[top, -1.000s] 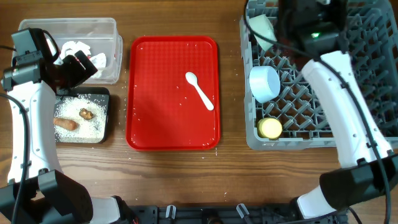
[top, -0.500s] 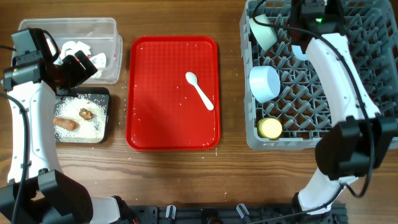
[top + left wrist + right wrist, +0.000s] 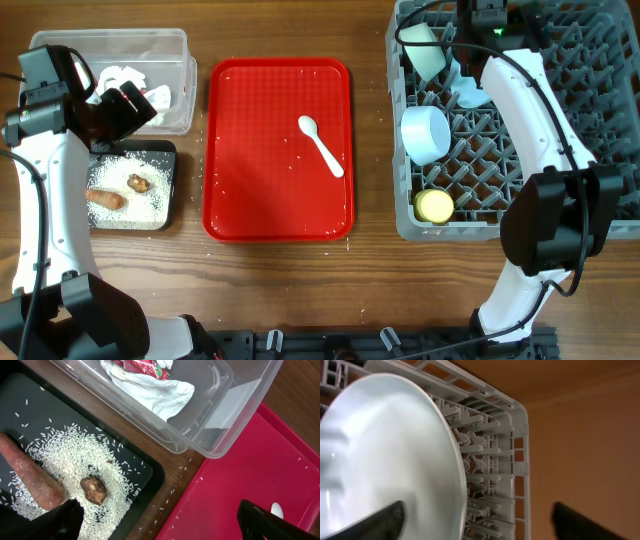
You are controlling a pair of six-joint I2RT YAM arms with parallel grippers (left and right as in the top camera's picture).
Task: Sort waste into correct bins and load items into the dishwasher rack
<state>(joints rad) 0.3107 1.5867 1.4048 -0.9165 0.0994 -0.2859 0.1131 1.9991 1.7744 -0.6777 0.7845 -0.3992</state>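
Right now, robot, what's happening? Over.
Left hand open, empty, by the black tray. Right hand open at the rack, blue plate in it. White spoon on red tray, nothing blocking it.

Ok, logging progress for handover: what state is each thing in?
clear tub, holds crumpled paper
black tray, holds rice
spoon, lying on red tray
plate, on edge in rack
blue bowl, on its side
yellow cup, in rack
left gripper, open
right gripper, open

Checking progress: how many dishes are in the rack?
4: pale bowl at the far-left corner, plate beside it, blue bowl mid-left, yellow cup near-left. The arm may hide more.
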